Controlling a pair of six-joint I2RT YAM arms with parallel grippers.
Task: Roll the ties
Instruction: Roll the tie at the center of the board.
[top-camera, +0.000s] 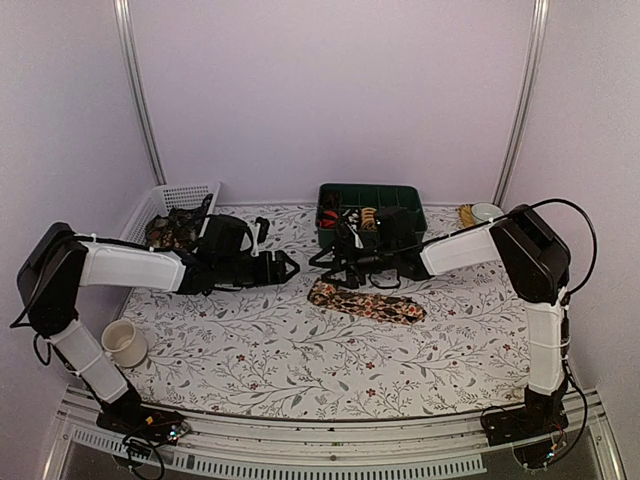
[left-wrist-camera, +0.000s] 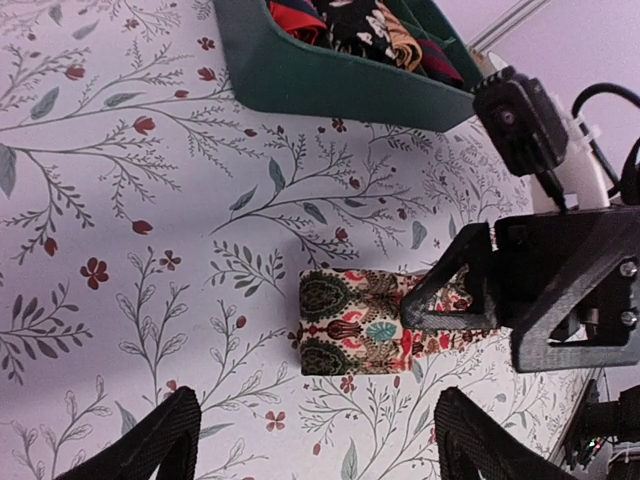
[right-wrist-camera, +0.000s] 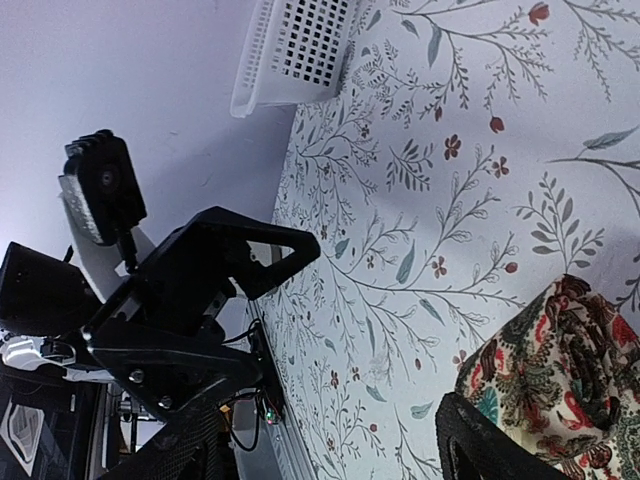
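Observation:
One tie (top-camera: 372, 304), dark brown with a reddish-cream floral print, lies flat on the flowered cloth near the middle; its squared folded end (left-wrist-camera: 350, 322) points left. My left gripper (top-camera: 289, 268) hovers just left of that end, open, with nothing between its fingers (left-wrist-camera: 155, 447). My right gripper (top-camera: 336, 264) faces it from the right, also open; one of its fingers (left-wrist-camera: 450, 295) sits over the tie's upper edge. In the right wrist view the tie (right-wrist-camera: 560, 380) shows beside the lower finger (right-wrist-camera: 490, 450). More rolled ties (left-wrist-camera: 370, 30) partly fill the green tray.
The green compartment tray (top-camera: 385, 232) stands just behind the right gripper. A white mesh basket (top-camera: 172, 198) holding dark fabric sits at the back left. A cream cup (top-camera: 124, 342) stands near the left arm's base. A small white bowl (top-camera: 488, 211) is at the back right.

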